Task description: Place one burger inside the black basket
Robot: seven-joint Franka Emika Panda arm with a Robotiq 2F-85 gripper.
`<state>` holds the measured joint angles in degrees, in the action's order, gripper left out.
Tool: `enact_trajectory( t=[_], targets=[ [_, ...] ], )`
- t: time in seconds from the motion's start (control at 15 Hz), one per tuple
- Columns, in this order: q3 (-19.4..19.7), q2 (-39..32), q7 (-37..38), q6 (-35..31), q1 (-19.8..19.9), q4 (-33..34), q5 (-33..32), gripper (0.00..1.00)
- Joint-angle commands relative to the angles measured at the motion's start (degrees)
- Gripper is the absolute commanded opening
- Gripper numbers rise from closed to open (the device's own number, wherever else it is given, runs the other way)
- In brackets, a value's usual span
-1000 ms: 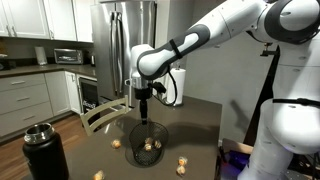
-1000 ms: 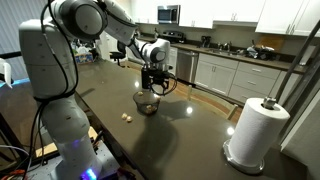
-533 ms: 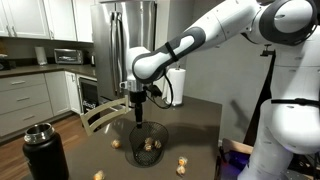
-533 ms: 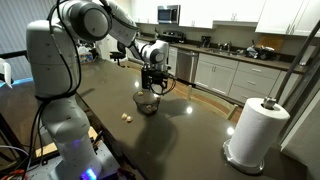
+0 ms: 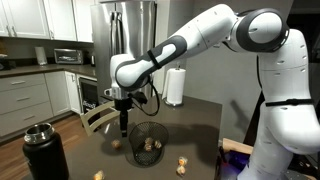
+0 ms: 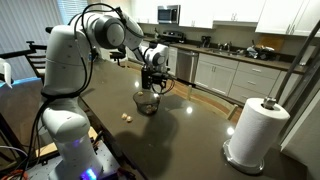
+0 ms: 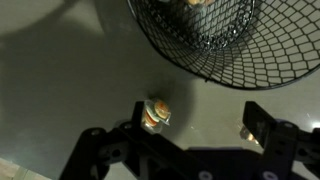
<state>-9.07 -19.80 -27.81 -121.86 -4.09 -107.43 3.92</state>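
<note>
A dark table (image 5: 198, 118) carries the black basket (image 5: 149, 143), burgers (image 5: 182, 161) and flask (image 5: 44, 152).

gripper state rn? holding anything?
Gripper: open, holding nothing. A burger lies on the table under it, outside the black basket.

I have the round black wire-mesh basket (image 5: 150, 140) just beside my gripper (image 5: 123, 129), near the middle of the dark tabletop (image 6: 190, 125), and its rim bars any sideways pass on that side. Away from it the surface is bare apart from four small tan toy burgers, one of them below the spread jaws. The solid black flask (image 5: 44, 152) at one corner and the white paper towel roll (image 6: 258, 128) near another edge stand well apart from my gripper.
</note>
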Motion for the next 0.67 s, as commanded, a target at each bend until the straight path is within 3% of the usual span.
enact_trajectory(
  t=[0.0,0.6],
  targets=[
    [-1.2,-3.7,-0.8,-1.1,0.8,4.4,2.7,1.0],
    [-1.9,-10.2,-1.2,-0.9,1.3,10.3,3.9,1.0]
  ],
)
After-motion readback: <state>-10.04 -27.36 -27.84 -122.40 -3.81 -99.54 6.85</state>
